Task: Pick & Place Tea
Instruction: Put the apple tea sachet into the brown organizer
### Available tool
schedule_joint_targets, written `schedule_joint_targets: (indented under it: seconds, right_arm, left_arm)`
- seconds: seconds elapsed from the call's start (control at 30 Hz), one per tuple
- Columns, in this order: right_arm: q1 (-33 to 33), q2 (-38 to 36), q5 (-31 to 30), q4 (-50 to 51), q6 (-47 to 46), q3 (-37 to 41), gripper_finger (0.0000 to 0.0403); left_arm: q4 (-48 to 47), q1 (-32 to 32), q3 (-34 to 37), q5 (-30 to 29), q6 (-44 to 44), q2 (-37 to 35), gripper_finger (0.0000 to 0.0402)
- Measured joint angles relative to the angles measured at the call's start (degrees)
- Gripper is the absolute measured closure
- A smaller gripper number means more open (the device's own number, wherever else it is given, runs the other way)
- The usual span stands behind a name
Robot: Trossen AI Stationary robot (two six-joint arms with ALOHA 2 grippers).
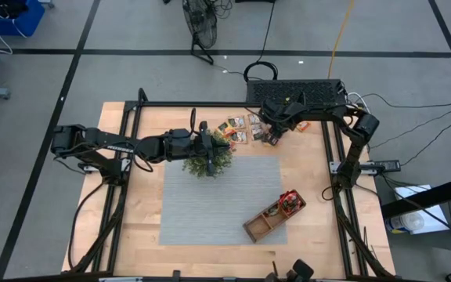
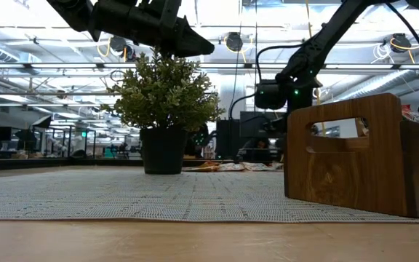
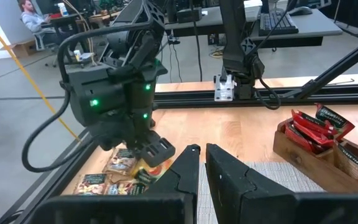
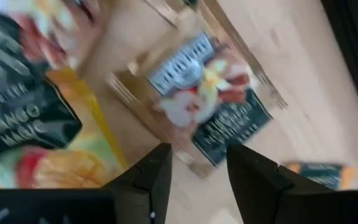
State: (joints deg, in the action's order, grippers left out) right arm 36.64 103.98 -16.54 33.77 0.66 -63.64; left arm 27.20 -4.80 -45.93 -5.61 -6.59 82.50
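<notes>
Right gripper (image 4: 197,163), jaws parted and empty, poised low over the loose tea sachets (image 1: 243,129) beside the plant (image 1: 207,159). Left gripper (image 3: 202,163), nearly closed and empty, hovers above the plant. Risk: overlapping sachets invite a double pick or slip.

Glossy tea sachets (image 1: 241,128), wooden tray (image 1: 266,219), woven mat (image 1: 221,200).
</notes>
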Motion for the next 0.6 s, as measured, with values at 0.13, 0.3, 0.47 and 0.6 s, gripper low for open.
schedule_joint_targets:
  seconds: [0.13, 0.3, 0.47, 0.6]
  right_arm:
    - [0.00, -0.46, -3.52, -0.39, 1.44, 0.02, 0.0261]
    - [0.48, -1.34, -3.94, -7.07, 1.73, 0.02, 0.0261]
    - [1.76, -0.90, 11.19, -14.43, -0.05, 0.00, 0.0261]
    - [2.83, 1.06, 11.72, -14.28, -0.98, 0.00, 0.0261]
  left_arm:
    - [0.00, 0.00, 0.00, 0.00, 0.00, 0.00, 0.0366]
    - [0.00, 0.02, 0.00, 0.00, 0.00, 0.00, 0.0366]
    - [0.02, 0.02, 0.00, 0.00, 0.00, 0.00, 0.0366]
    - [0.01, 0.02, 0.00, -0.01, 0.00, 0.00, 0.0366]
